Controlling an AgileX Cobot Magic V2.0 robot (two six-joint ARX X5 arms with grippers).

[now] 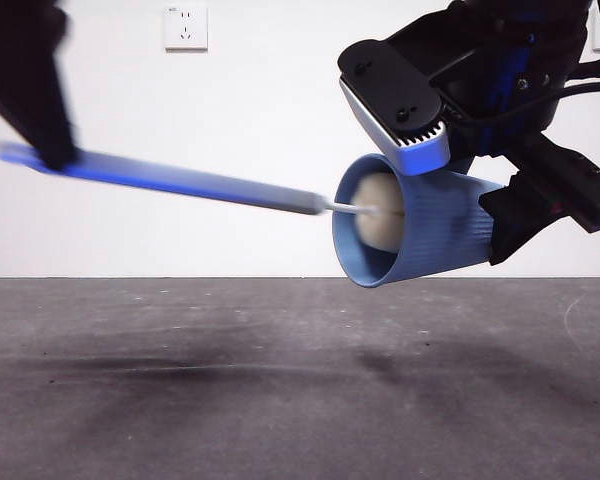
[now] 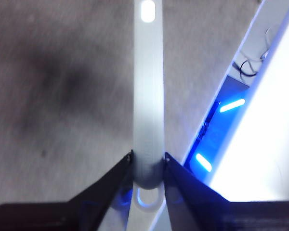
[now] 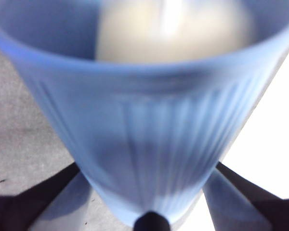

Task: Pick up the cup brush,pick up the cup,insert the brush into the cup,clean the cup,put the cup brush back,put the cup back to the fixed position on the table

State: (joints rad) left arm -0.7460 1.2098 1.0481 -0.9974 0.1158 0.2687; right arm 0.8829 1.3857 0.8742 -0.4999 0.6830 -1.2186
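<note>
The blue ribbed cup [image 1: 435, 232] hangs on its side above the table [image 1: 280, 390], mouth turned left. My right gripper [image 1: 505, 228] is shut on its base end; in the right wrist view the cup [image 3: 149, 125] fills the picture between the jaws of that gripper [image 3: 148, 168]. The cup brush [image 1: 190, 184] lies almost level in the air, its cream sponge head [image 1: 382, 224] inside the cup's mouth and showing blurred past the rim [image 3: 173, 29]. At the upper left my left gripper [image 1: 42, 148] is shut on the grey handle [image 2: 148, 96], clamped between the jaws of the gripper [image 2: 148, 162].
A white wall with a socket [image 1: 185, 27] stands behind the dark table. In the left wrist view the table's edge runs along one side, with blue-lit equipment [image 2: 216, 130] beyond it. Soft shadows lie on the table under both arms.
</note>
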